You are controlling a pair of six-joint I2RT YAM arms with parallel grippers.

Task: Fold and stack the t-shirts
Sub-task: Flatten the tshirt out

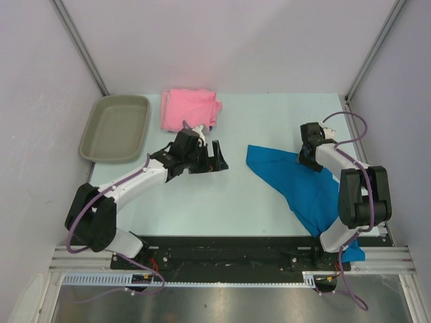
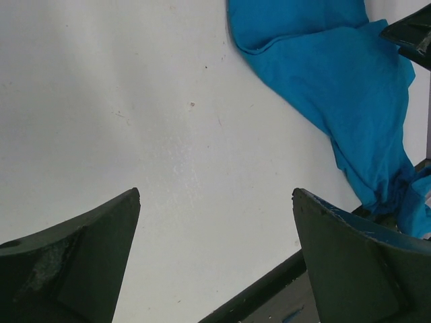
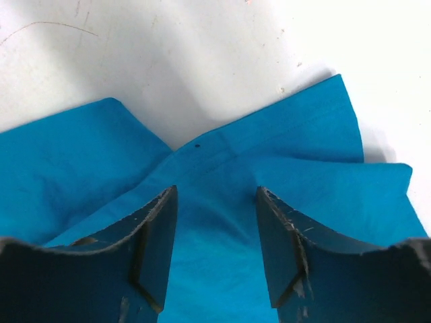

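My table (image 1: 202, 208) is bare across its middle and its near left part, so that is the open room I have for spreading and folding. The blue t-shirt (image 1: 296, 185) is the biggest job left. It lies crumpled and unfolded on the right side, running from near the middle down to the near right corner, where a tail of it spills over the near edge beside my right arm's base. That hanging part will, I judge, have to be drawn back onto the table before any fold lies flat. The grey tray (image 1: 116, 128) sits at the far left corner, well out of the way. Just beside it, against the far edge, the pink t-shirt (image 1: 188, 108) lies in a compact square bundle, which I take as folded and done. So about half the task is done: the blue one is yet to be folded and then set on the pink. My left tool (image 2: 215, 194) hovers over bare table near the middle, spread wide and holding nothing, with the blue cloth off to its side. My right tool (image 3: 215, 192) is down on the far part of the blue t-shirt, close to the right edge. Its jaws stand partly apart, astride a seam, with no pinch showing yet.
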